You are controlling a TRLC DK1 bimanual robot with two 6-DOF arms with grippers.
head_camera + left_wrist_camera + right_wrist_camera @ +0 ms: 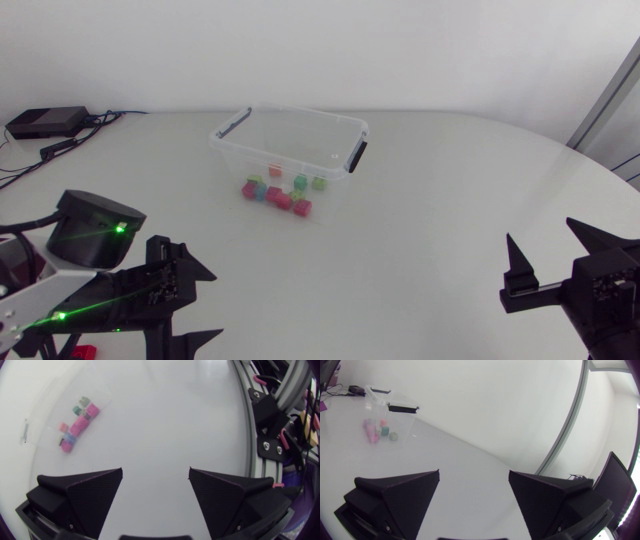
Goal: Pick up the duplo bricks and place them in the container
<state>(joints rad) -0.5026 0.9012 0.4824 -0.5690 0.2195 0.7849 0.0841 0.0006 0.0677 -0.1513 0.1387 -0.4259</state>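
Robotics lab bench. A broad, plain white table (430,240) holds a clear plastic container with black clip handles (345,128); small coloured toy bricks (277,194) show through its wall. Nearer the camera than the container, two robot arms come in from either side, each ending in a matte black wedge-fingered gripper: left gripper (155,471), right gripper (474,473). Far left of the container lies a flat black electronics box (45,122) trailing black cables (70,145).

duplo bricks (277,192): most in container (300,118), one on table front left | container: mid-table (430,210), rear | left gripper (195,300): front left | right gripper (548,242): front right
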